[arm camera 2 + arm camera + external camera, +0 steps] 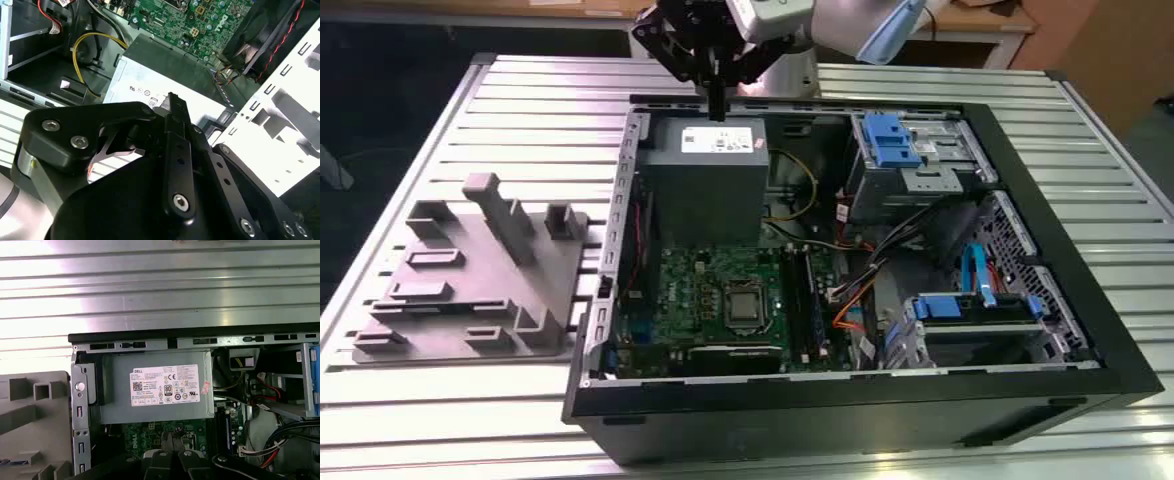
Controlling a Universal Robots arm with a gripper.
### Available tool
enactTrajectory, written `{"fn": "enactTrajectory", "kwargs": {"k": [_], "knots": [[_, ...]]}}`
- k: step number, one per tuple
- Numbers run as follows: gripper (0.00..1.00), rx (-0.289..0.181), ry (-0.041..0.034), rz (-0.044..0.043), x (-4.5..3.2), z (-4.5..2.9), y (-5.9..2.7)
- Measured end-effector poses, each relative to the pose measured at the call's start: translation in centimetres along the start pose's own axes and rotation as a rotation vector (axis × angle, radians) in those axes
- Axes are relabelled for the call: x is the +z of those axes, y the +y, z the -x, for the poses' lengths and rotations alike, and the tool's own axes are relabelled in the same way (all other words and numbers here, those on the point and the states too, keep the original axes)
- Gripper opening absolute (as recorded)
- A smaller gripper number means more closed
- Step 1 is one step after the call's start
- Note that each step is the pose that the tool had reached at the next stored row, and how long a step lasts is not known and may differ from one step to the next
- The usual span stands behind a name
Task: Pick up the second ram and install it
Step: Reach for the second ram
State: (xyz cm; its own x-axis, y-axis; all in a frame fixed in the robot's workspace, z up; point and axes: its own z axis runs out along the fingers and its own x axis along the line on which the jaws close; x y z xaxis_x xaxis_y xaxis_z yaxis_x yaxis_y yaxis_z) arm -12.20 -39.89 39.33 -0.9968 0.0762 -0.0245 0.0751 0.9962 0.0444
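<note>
Poised above grey metal power-supply box (704, 165) with black gripper (716, 112) pinched together; best opened wide and squared before descending.

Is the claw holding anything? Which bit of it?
Nothing that shows: the claw looks shut and bare, above the power supply.

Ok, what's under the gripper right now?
The grey power supply, label side up, lies below the gripper. In the second wrist view the gripper's own body covers much of the supply's top, so anything lying on that part is hidden.
</note>
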Motion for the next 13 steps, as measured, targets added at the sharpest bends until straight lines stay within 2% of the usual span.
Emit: {"fn": "enactTrajectory", "kwargs": {"k": [13], "knots": [[0.07, 0.000, 0.0000, 0.0000, 0.00, -0.03, 0.00]]}}
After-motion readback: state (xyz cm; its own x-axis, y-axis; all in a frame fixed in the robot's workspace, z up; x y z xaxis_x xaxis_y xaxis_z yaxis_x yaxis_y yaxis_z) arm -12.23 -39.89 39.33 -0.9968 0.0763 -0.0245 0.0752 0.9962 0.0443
